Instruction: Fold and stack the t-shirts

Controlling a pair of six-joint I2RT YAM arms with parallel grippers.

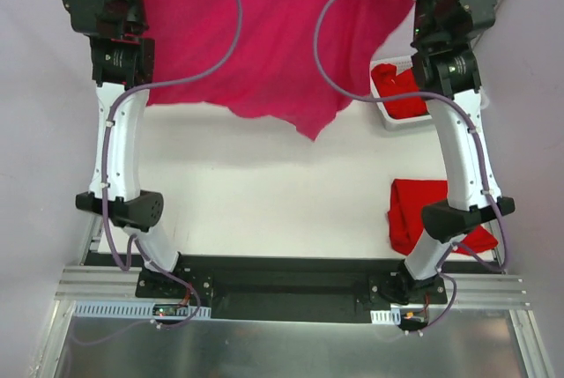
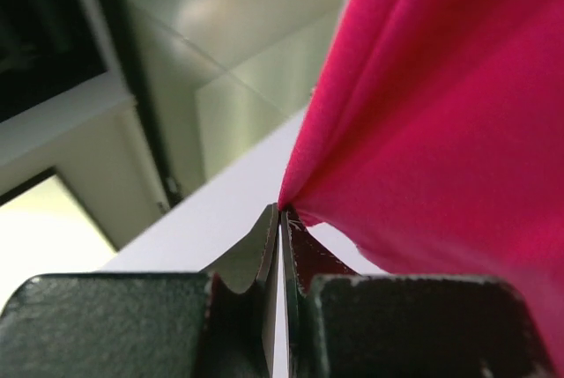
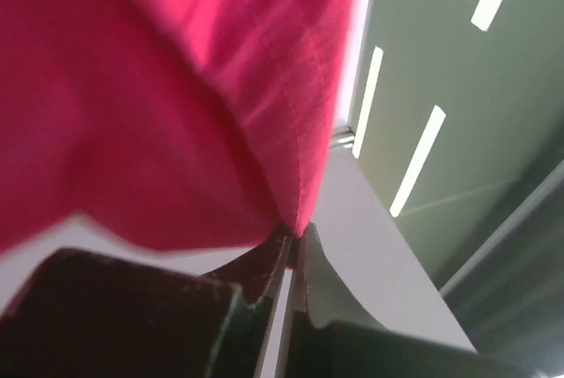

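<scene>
A magenta-pink t-shirt (image 1: 273, 34) hangs spread out between my two raised arms at the far side of the table, its lower edge draping down to a point near the middle. My left gripper (image 2: 282, 212) is shut on one edge of it (image 2: 441, 122). My right gripper (image 3: 295, 235) is shut on a hemmed edge of it (image 3: 176, 114). Both gripper tips are hidden in the top view. A folded red t-shirt (image 1: 414, 215) lies on the table at the near right, partly behind my right arm. More red cloth (image 1: 401, 92) lies in the white basket (image 1: 388, 118).
The white slotted basket stands at the far right of the white table (image 1: 264, 193), under my right arm. Purple cables (image 1: 229, 8) loop in front of the hanging shirt. The black mounting rail (image 1: 282, 285) runs along the near edge.
</scene>
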